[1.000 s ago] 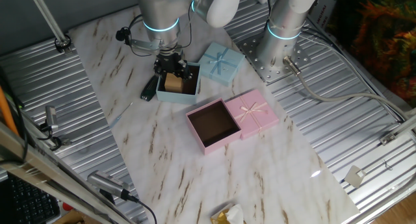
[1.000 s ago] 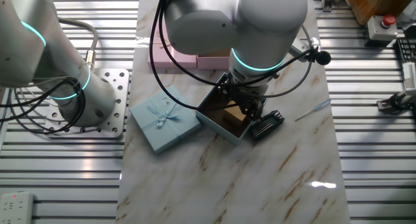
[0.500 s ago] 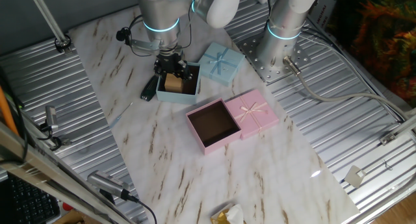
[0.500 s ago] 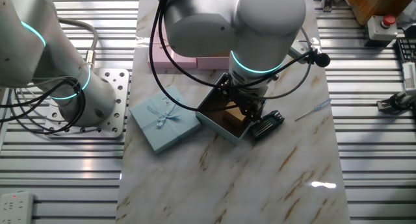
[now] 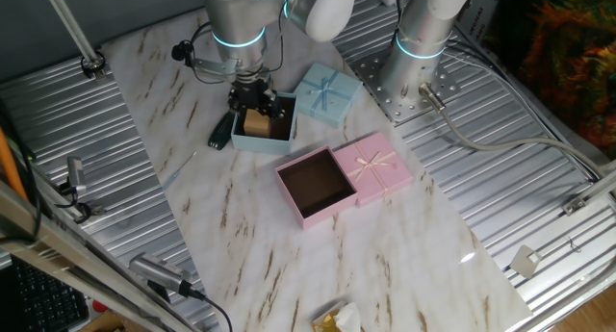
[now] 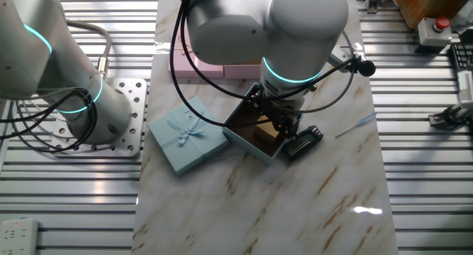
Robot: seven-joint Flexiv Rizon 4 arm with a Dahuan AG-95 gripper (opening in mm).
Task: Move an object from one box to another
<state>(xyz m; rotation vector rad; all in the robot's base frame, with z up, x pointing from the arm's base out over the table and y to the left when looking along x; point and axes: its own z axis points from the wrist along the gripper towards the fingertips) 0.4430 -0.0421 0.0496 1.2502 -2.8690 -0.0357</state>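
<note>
The small tan block (image 5: 256, 124) lies inside the light-blue box (image 5: 260, 142) at the back of the marble table. It also shows in the other fixed view (image 6: 264, 129), in the same box (image 6: 247, 143). My gripper (image 5: 253, 107) is lowered into this box, its dark fingers right at the block, also in the other fixed view (image 6: 279, 124). The arm hides how the jaws stand on the block. The pink box (image 5: 332, 209) stands open with a dark brown, empty interior, nearer the table's middle.
The blue lid with a bow (image 5: 325, 91) lies beside the blue box, and the pink lid with a cream bow (image 5: 375, 168) touches the pink box. A black object (image 5: 220, 132) lies against the blue box. A crumpled wrapper (image 5: 337, 319) sits at the front edge. A second arm's base (image 5: 419, 43) stands behind.
The gripper has stayed over the block in the blue box. Nothing has moved.
</note>
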